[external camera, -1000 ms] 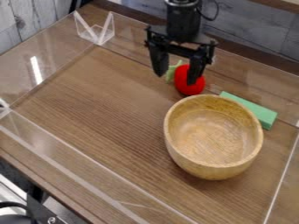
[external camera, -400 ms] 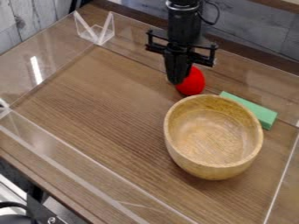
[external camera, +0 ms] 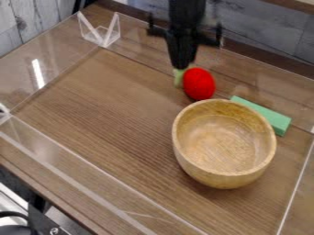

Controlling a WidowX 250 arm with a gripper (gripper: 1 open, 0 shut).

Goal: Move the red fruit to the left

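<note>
The red fruit [external camera: 199,83] lies on the wooden table just behind the bowl. Its light green leafy end [external camera: 179,77] points left. My gripper [external camera: 185,66] hangs straight down over that leafy end. It is shut, its dark fingers pressed into one narrow tip that meets the top of the green end. The red body shows fully to the right of the fingers and still seems to rest on the table.
A large wooden bowl [external camera: 225,143] stands in front of the fruit, with a flat green block [external camera: 273,116] behind its right rim. Clear plastic walls [external camera: 37,73] ring the table, and a clear stand [external camera: 98,29] sits at the back left.
The fingers were spread around the fruit and have shut at its leafy end. The gripper has since risen a little, uncovering more of the red body.
</note>
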